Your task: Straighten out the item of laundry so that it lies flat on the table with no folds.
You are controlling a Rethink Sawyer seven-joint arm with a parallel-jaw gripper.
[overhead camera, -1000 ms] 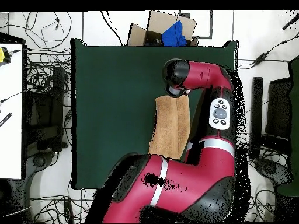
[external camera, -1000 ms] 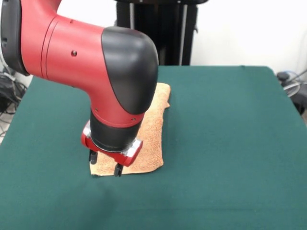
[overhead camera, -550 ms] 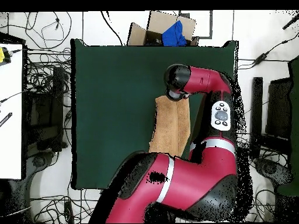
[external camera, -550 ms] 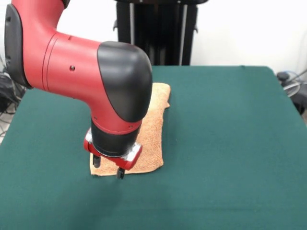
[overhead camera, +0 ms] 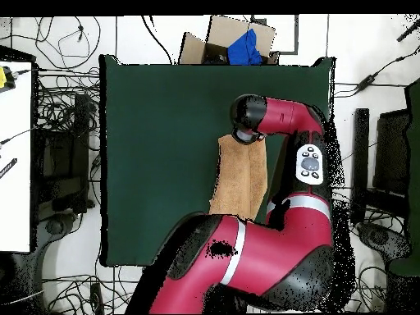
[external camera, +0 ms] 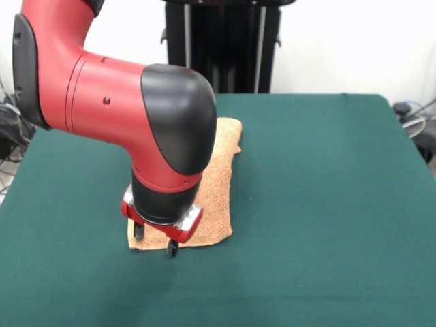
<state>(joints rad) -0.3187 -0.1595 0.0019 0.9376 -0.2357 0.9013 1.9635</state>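
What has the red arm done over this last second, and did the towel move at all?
The gripper has sunk a little lower onto the near end of the towel, its fingers spread, one near the towel's corner and one at its near hem. The arm's upper part swung slightly. Nothing was visibly gripped or released. The towel lies as before, still narrow and folded, on the table.
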